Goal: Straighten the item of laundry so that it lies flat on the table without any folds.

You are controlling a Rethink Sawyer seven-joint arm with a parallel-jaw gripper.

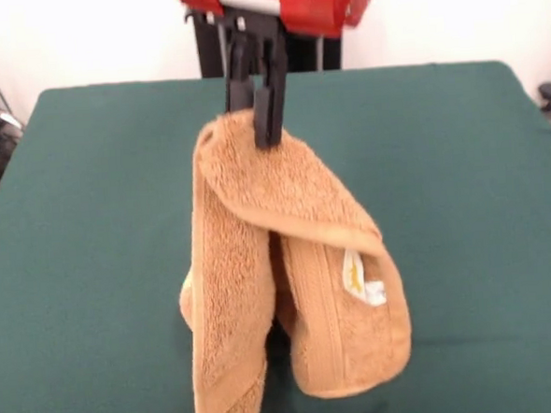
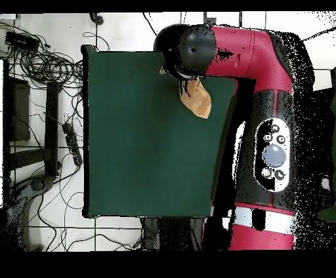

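From the front, one towel [image 1: 293, 262] of thick, looped orange-tan terry hangs from the black gripper [image 1: 263, 123], whose fingers are pinched together on the cloth's top fold. The towel drapes in two long lobes: a narrow strip on the left falling to the picture's bottom edge, and a wider, rounded pouch on the right. A flap folds diagonally across the top, edged with a smooth hem. One small white tag [image 1: 362, 281] with yellow marking shows on the right lobe, and a ribbed woven band runs down that lobe. Beneath lies one table [image 1: 462, 204] covered in dark green, felt-like cloth. From above, the arm's rounded black and red body hides the gripper, and only a small tan wedge of the towel [image 2: 198, 98] shows beside it, over the table [image 2: 144, 144] near one edge.
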